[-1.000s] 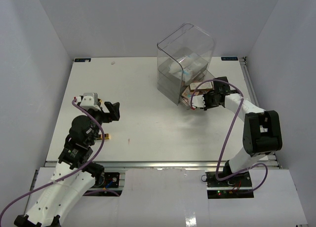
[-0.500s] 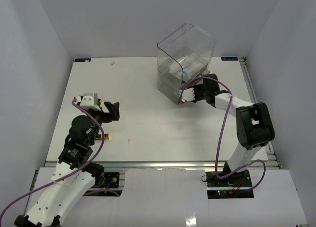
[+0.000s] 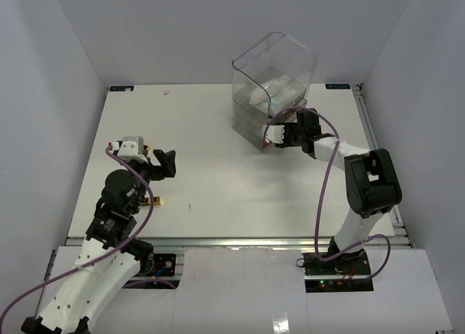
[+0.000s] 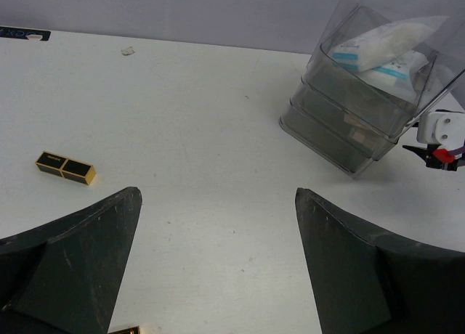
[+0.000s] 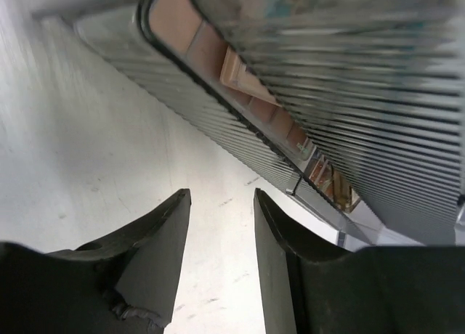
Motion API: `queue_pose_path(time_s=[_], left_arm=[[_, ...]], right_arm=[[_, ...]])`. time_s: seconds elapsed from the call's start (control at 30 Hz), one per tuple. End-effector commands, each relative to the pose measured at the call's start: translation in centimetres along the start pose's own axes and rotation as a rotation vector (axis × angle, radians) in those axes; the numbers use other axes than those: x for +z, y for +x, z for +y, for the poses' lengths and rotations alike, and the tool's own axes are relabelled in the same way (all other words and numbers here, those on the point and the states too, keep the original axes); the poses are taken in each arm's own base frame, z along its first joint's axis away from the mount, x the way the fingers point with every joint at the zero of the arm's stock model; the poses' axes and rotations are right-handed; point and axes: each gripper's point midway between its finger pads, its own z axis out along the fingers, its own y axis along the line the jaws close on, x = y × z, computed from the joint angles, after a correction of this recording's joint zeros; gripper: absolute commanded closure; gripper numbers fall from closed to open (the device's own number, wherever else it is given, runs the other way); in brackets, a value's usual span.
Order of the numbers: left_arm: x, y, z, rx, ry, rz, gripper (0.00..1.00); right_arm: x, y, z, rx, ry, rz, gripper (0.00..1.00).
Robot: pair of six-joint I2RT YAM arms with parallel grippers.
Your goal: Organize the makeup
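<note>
Tall clear plastic drawer box [image 3: 274, 87] sits at far-right of white tabletop [image 3: 211, 131]. Centre and far-left are open room. Two black-gold tubes lie on left side, well apart from box. White-and-light-blue packets [image 4: 385, 47] in top compartment. Pink/brown eyeshadow palette [image 5: 243, 76] inside lower drawer, seen through ribbed front. Vs 1 s ago: right end effector [image 3: 272, 136] moved from beside box to its near corner, and palette no longer outside. Right arm stretched forward, fingers narrowly parted, empty. Left end effector [image 4: 216, 196] unchanged: spread wide, empty, above tabletop.

light: bright, even | shadows: faint (soft-edged) | right wrist: fingers [image 5: 145, 261], drawer box [image 5: 349, 94] blurred | overhead: sharp
</note>
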Motion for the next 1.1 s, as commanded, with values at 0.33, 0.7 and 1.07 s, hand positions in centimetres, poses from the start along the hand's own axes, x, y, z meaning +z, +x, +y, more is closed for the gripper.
queue_pose_path(time_s=[0.33,0.7,1.07], left_arm=[[0.2,0.0,-0.1,0.007,0.009,-0.004,0.02],[0.1,-0.1,-0.1,0.006,0.009,-0.007,0.02],[0.1,-0.3,-0.3,0.005,0.023,-0.01,0.02]], right_arm=[[-1.3,-4.4,-4.3,0.604,0.131,-0.247,0.61],[-3.4,-4.1,-3.4,0.598,0.121,-0.246,0.6],[-6.0,0.7,-3.6,0.794,0.2,-0.155,0.69]])
